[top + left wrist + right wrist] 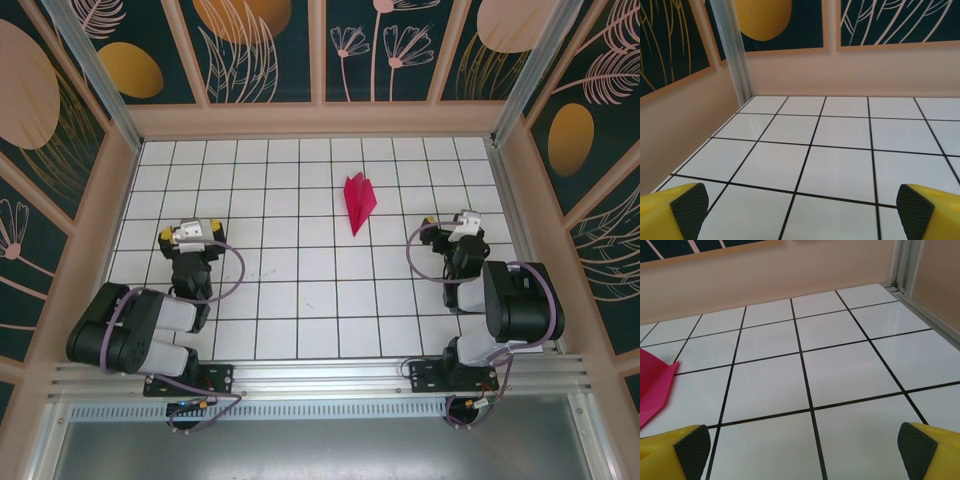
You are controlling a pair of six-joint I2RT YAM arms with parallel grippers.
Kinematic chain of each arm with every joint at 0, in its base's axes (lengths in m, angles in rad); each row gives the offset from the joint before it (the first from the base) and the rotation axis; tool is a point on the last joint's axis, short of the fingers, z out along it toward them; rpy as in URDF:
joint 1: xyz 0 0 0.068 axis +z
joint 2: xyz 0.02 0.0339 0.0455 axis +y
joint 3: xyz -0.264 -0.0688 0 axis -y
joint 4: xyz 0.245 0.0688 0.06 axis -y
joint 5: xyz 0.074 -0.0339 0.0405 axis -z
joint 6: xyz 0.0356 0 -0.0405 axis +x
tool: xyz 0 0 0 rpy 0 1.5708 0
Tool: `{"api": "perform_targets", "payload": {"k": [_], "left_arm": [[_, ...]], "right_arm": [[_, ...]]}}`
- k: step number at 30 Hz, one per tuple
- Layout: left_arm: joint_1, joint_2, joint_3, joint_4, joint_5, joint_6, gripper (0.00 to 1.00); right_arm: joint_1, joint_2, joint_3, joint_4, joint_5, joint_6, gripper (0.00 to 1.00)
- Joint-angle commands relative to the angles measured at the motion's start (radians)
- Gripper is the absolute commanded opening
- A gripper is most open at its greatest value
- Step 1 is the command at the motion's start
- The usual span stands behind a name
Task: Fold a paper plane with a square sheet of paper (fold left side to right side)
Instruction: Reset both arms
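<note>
The magenta-pink paper plane (358,201) lies on the white grid table, a narrow dart with a centre crease, its tip pointing toward the near edge. Its edge shows at the left of the right wrist view as the paper plane (654,386). My left gripper (190,233) hovers over the left of the table, open, about five tiles from the paper. My right gripper (456,226) sits open about two tiles to the right of it. Both wrist views show yellow fingers with black pads (690,210) (692,450) set wide apart over bare tiles.
Beige walls with dark floral panels enclose the table (300,290) on three sides. An aluminium post (732,50) stands at the far left corner, another post (905,262) at the far right. A metal rail (320,375) runs along the near edge.
</note>
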State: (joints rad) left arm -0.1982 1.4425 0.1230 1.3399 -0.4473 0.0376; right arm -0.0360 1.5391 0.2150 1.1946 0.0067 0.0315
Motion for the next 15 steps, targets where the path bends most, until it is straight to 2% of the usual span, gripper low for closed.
{"api": "perform_targets", "payload": {"k": [1, 6, 8, 15], "left_arm": [[0.051, 0.006, -0.017, 0.13, 0.088, -0.022, 0.99], [0.129, 0.115, -0.006, 0.239, 0.137, -0.103, 0.99], [0.138, 0.077, 0.065, 0.024, 0.145, -0.113, 0.98], [0.152, 0.085, 0.085, 0.002, 0.104, -0.146, 0.99]], "right_arm": [[-0.007, 0.0, 0.016, 0.055, -0.029, -0.01, 0.99], [-0.007, 0.0, 0.016, 0.054, -0.028, -0.009, 0.99], [-0.007, 0.001, 0.015, 0.055, -0.028, -0.01, 0.99], [0.009, 0.002, 0.016, 0.056, -0.007, -0.019, 0.99]]}}
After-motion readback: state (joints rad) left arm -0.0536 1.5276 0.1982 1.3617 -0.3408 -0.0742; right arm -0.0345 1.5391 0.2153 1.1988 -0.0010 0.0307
